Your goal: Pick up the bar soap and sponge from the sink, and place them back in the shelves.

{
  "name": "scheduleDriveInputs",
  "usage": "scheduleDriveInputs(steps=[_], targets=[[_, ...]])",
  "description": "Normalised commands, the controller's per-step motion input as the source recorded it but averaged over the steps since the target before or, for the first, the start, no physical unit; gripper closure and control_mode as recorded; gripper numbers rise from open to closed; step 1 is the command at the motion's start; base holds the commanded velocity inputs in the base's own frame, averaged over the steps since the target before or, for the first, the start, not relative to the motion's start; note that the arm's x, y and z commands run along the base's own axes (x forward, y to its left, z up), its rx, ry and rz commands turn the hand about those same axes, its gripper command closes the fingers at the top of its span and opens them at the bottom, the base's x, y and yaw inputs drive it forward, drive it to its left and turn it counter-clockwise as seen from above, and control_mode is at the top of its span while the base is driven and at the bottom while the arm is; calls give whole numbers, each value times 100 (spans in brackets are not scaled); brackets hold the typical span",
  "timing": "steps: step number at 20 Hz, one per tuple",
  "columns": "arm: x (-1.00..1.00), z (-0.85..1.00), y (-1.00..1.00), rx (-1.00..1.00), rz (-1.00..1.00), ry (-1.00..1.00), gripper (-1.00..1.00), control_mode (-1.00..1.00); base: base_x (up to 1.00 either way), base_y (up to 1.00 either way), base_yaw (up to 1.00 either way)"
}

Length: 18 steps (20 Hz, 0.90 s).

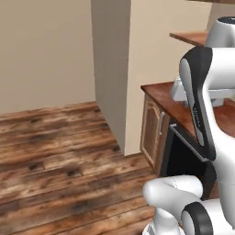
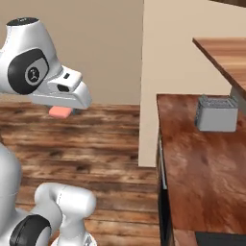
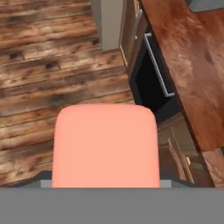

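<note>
Pink bar soap (image 3: 105,146) sits clamped in the gripper (image 2: 61,108), high over the wood floor (image 1: 55,160) beside the counter (image 2: 202,168) — carry it level, grip firm, toward the shelves (image 2: 226,53).

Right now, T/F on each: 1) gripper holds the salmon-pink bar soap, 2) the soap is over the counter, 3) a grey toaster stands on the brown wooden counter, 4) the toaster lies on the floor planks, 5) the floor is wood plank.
1. The two-finger gripper holds the salmon-pink rounded bar soap. True.
2. The soap hangs over the counter. False: it hangs over the wood plank floor, left of the counter.
3. A grey toaster stands on the brown wooden counter. True.
4. The toaster lies on the floor. False: it is upright on the counter.
5. The floor is wood plank. True.
</note>
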Motion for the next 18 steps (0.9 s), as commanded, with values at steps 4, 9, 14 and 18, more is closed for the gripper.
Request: scheduleDriveInputs(steps=[4, 9, 14, 18], targets=[[0, 0, 0, 0, 0, 0, 100, 100, 18, 5, -49], [0, 0, 0, 0, 0, 0, 100, 100, 17, 2, -49], [0, 0, 0, 0, 0, 0, 100, 100, 20, 8, -49], [0, 0, 0, 0, 0, 0, 100, 100, 22, 8, -49]])
